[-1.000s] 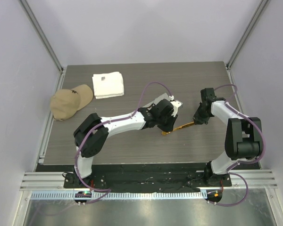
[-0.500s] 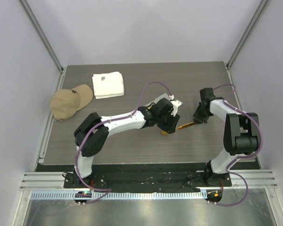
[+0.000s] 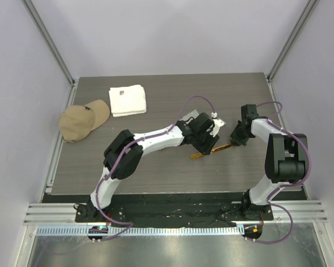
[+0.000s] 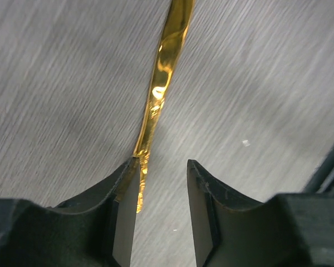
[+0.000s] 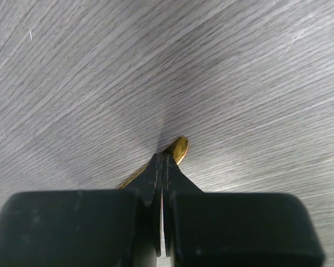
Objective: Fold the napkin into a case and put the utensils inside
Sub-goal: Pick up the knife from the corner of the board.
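Note:
An orange-gold stick-like utensil (image 3: 214,149) lies on the dark wood table. In the left wrist view the utensil (image 4: 158,94) runs from the top edge down between my fingers, against the left finger (image 4: 125,194). My left gripper (image 4: 162,167) is open around its end and also shows in the top view (image 3: 203,149). My right gripper (image 5: 163,158) is shut, and its tips press on the utensil's other rounded end (image 5: 180,149); it shows in the top view too (image 3: 235,141). A corner of the grey napkin (image 3: 191,116) shows behind the left arm. The other utensils are hidden.
A folded white towel (image 3: 127,100) lies at the back left. A tan cap (image 3: 82,120) sits at the left edge of the table (image 3: 156,172). Metal frame posts stand at the back corners.
My left arm has reached further to the right, so its gripper now sits over the gold utensil. The right gripper has stayed on the utensil's right end.

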Motion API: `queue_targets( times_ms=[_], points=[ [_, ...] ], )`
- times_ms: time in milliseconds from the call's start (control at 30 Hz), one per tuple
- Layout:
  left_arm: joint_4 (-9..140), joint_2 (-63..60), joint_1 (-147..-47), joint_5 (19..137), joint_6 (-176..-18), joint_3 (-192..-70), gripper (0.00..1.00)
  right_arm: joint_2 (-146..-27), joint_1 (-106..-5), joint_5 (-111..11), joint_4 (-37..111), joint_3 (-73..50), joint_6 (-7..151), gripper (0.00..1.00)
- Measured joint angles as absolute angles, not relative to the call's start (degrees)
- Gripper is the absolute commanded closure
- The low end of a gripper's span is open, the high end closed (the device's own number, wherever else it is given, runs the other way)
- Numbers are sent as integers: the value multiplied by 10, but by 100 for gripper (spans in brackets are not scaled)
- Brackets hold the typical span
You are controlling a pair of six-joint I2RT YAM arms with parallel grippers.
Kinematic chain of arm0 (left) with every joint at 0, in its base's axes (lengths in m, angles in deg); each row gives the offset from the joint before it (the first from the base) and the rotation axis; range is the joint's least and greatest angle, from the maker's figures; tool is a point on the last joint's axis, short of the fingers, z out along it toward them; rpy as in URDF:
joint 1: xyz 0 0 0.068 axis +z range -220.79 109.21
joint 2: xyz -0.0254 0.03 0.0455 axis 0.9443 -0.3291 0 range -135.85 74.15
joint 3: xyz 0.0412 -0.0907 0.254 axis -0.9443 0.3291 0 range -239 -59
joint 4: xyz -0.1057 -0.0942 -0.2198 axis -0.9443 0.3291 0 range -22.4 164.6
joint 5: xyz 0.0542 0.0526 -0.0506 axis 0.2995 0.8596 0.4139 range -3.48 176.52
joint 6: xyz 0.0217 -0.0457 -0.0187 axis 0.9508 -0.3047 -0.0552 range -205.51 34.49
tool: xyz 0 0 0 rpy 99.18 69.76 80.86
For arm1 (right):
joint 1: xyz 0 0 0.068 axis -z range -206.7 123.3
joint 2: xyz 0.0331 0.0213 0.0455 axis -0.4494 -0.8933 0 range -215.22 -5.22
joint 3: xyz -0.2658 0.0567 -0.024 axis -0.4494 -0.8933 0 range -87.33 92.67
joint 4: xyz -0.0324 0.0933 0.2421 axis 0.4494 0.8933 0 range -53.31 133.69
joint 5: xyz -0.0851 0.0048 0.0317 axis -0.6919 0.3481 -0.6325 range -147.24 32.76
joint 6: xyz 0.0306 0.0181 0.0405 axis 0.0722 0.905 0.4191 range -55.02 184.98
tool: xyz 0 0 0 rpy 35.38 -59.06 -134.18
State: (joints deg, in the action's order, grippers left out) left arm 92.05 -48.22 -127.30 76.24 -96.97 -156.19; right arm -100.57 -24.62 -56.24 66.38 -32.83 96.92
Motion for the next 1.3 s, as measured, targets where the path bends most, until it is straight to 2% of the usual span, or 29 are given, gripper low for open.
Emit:
queue_targets(
  times_ms=[67, 167, 333, 667, 933, 1067, 1133, 1300],
  points=[
    [937, -494, -1274, 767, -954, -1567, 60, -1005, -242, -557, 661, -331, 968, 99],
    [968, -507, -1274, 780, -927, -1567, 53, -1004, -239, -552, 655, -333, 967, 99],
    [1004, -515, -1274, 810, -895, -1567, 52, -1004, -238, -548, 650, -334, 965, 99],
    [1040, -547, -1285, 837, -861, -1622, 59, -1004, -238, -545, 636, -336, 965, 99],
    [1065, -555, -1296, 854, -834, -1632, 60, -1005, -238, -546, 626, -338, 965, 99],
    [1078, -558, -1300, 855, -829, -1637, 64, -1006, -238, -546, 617, -340, 963, 99],
    [1079, -559, -1301, 859, -825, -1638, 70, -1006, -238, -546, 617, -340, 963, 99],
    [1090, -565, -1307, 874, -821, -1648, 70, -1006, -238, -546, 617, -340, 963, 99]
  ],
)
